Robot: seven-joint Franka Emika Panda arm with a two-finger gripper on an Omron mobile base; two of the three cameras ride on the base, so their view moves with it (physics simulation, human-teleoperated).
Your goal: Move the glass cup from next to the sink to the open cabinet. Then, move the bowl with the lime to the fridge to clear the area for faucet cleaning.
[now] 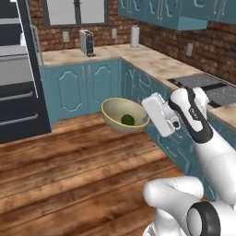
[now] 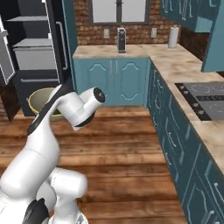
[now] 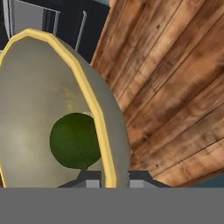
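The yellow-rimmed bowl (image 1: 120,114) with the lime (image 1: 127,120) inside is held above the wooden floor (image 1: 69,161), its rim pinched between the fingers (image 3: 89,180), with the open fridge (image 2: 30,48) at far left and corner counter (image 1: 152,60) at right.

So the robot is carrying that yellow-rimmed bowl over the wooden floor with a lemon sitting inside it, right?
Nearly. The gripper does hold the yellow-rimmed bowl above the wooden floor, but the fruit inside is a dark green lime, not a lemon. The hand view shows it most clearly.
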